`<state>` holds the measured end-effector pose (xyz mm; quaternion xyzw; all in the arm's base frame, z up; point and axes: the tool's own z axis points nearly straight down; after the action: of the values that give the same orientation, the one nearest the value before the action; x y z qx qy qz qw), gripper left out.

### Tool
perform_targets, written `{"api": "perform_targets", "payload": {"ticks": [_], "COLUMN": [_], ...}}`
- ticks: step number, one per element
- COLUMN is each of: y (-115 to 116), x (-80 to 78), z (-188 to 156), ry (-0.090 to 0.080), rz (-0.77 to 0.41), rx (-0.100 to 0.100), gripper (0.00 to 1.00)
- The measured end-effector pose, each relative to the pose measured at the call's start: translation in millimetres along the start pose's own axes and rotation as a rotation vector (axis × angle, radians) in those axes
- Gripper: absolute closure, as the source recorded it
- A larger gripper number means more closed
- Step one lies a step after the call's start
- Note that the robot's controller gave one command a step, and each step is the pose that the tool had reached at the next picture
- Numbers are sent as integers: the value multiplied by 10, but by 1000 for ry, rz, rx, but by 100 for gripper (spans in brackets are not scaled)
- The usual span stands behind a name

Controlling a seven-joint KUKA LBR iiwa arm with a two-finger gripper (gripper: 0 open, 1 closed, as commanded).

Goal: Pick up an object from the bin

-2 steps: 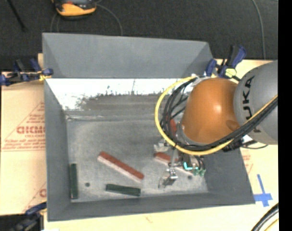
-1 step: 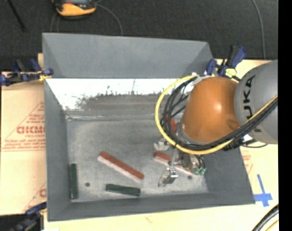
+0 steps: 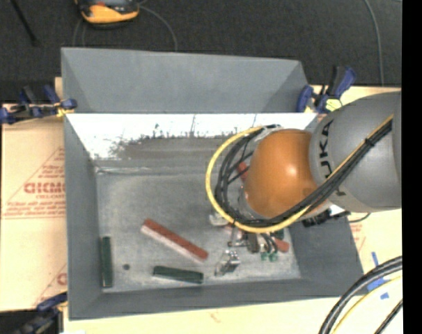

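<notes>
My gripper (image 3: 229, 257) hangs low over the bin floor right of centre, near the front wall, just under the arm's orange cover. A long red-and-pink stick (image 3: 173, 240) lies slantwise on the floor a little to its left, apart from it. A dark green bar (image 3: 177, 275) lies flat along the front wall, left of and below the gripper. Small green and red bits (image 3: 271, 252) show right beside the gripper, partly hidden by the arm. I see nothing held.
Another dark green bar (image 3: 106, 261) lies lengthwise along the left wall. A tiny dark speck (image 3: 126, 268) sits next to it. The arm and its cables cover the bin's right half.
</notes>
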<state>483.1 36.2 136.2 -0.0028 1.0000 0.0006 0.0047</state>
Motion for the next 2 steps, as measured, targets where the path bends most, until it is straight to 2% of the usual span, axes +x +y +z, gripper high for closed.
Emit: {"api": "perform_targets", "payload": {"ticks": [1,2], "y": [114,114], "x": [-216,-217], "z": [588,588], "ry": [13,13], "rz": [-80,-79], "rx": [1,1], "gripper": [100,100]}}
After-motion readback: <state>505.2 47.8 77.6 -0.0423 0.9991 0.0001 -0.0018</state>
